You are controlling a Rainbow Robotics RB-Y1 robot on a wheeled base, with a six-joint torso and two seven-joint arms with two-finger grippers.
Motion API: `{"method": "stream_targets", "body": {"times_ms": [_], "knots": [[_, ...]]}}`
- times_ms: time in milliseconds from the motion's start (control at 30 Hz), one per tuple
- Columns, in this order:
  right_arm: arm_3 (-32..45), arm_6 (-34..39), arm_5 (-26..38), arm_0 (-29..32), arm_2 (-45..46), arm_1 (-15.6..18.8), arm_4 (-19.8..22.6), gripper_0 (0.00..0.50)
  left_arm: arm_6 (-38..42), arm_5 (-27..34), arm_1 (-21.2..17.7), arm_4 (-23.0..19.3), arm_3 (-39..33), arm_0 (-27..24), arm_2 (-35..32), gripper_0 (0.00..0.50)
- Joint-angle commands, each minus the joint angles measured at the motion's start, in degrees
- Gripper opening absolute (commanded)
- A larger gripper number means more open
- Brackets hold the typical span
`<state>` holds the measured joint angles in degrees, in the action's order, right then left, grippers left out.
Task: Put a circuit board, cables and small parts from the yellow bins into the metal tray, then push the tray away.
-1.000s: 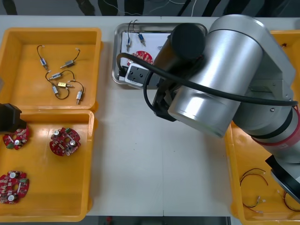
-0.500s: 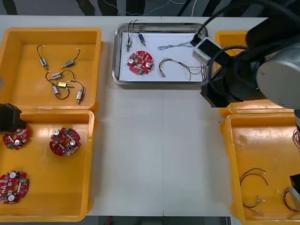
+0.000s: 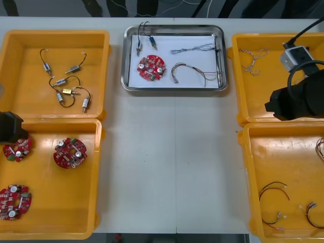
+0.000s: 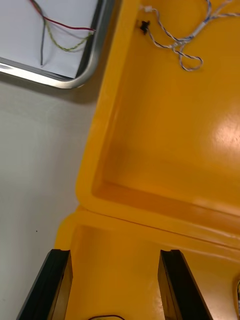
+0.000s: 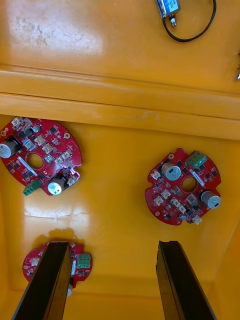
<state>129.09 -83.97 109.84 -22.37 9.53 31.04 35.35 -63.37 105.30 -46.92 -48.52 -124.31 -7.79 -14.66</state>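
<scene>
The metal tray [image 3: 173, 88] stands at the table's far middle, white inside. It holds a round red circuit board [image 3: 152, 67], a twisted cable [image 3: 192, 49], a red and yellow cable [image 3: 195, 71] and two small metal parts [image 3: 144, 43]. My right arm [image 3: 296, 101] hangs over the right-hand yellow bins, away from the tray. In the right wrist view my right gripper [image 4: 115, 255] is open and holds nothing, above the wall between those bins, with the tray's corner [image 4: 95, 55] farther off. My left gripper [image 5: 112, 247] is open over circuit boards [image 5: 184, 187] in the near left bin.
The far left bin [image 3: 55, 38] holds several small metal parts [image 3: 66, 86] with black leads. Three circuit boards [image 3: 70, 152] lie in the near left bin. A blue and white cable [image 3: 250, 59] lies in the far right bin. Black cables [image 3: 273, 190] lie in the near right bin.
My right arm has swung from above the tray out to the right-hand bins, uncovering the tray and its contents. The left arm has stayed put.
</scene>
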Motion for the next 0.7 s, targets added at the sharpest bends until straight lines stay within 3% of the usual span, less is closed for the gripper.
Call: {"method": "stream_targets", "body": {"times_ms": [33, 700], "knots": [[-1.56, 2.32, 0.16, 2.50, 6.64, 3.07, 3.41, 0.500, -2.37, -0.54, -2.56, -0.34, -1.64, 0.94, -1.78, 0.500], [-4.72, 1.97, 0.16, 12.08, 14.47, 6.49, 2.71, 0.500, -2.37, -0.54, -2.56, -0.34, -1.64, 0.94, -1.78, 0.500]]}}
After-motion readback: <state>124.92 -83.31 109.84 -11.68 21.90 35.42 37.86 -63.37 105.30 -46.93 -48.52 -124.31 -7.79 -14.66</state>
